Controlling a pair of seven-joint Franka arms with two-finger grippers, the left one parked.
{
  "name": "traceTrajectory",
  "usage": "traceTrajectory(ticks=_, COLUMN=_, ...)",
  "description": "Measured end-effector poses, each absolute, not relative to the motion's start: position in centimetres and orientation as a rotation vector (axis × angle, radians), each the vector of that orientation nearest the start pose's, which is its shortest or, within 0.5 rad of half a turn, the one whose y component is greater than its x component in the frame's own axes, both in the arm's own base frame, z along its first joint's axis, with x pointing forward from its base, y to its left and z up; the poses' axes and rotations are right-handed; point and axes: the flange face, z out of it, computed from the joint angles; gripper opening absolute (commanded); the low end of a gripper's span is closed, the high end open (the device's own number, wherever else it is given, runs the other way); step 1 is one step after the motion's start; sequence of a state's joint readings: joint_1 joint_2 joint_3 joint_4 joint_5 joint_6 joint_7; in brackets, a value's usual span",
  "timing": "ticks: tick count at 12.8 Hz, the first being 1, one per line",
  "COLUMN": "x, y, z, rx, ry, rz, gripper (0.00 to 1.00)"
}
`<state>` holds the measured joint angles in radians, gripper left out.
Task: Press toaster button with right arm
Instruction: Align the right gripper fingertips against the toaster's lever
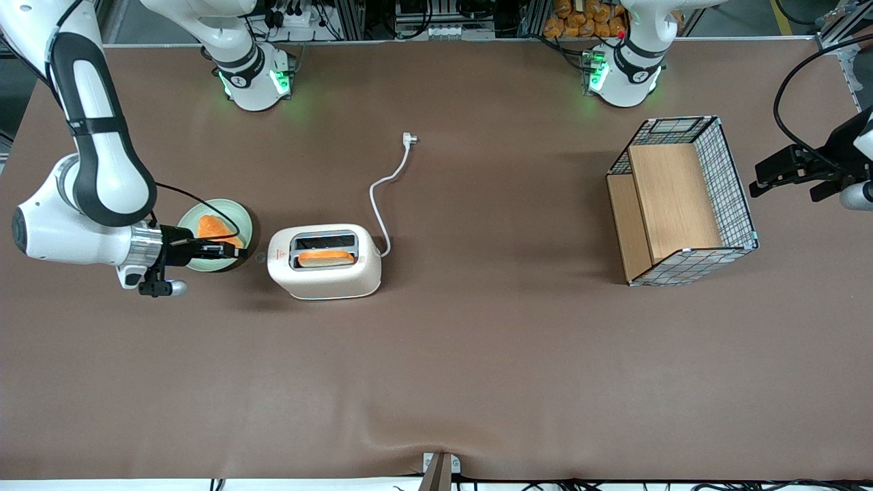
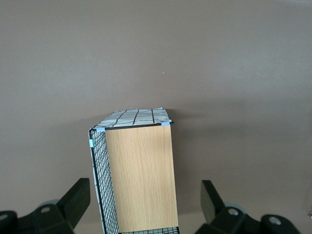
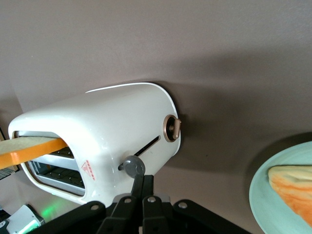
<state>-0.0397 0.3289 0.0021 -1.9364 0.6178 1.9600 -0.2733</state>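
The white toaster (image 1: 327, 281) stands on the brown table, with its red triangle mark (image 1: 279, 256) toward the working arm's end. A slice of toast (image 1: 326, 258) sits in the slot nearer the front camera. The small grey button (image 1: 260, 257) sticks out of that narrow end. My right gripper (image 1: 239, 254) is level with the button and its tips almost reach it. In the right wrist view the gripper (image 3: 143, 176) is shut, with its fingertips pressed together just short of the grey button (image 3: 132, 166) on the toaster (image 3: 126, 122).
A pale green plate (image 1: 240, 217) with an orange-edged slice (image 1: 215, 226) lies under the gripper's wrist; it also shows in the right wrist view (image 3: 263, 190). The white cord (image 1: 382, 198) runs away from the front camera. A wire-and-wood rack (image 1: 682, 201) stands toward the parked arm's end.
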Motion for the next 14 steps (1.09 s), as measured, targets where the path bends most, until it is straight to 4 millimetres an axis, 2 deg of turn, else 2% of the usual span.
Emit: traceTrajectory(ticks=14, x=59.0, y=2.9, z=30.0, rx=-2.533, ry=0.112, rz=0.277, gripper=0.00)
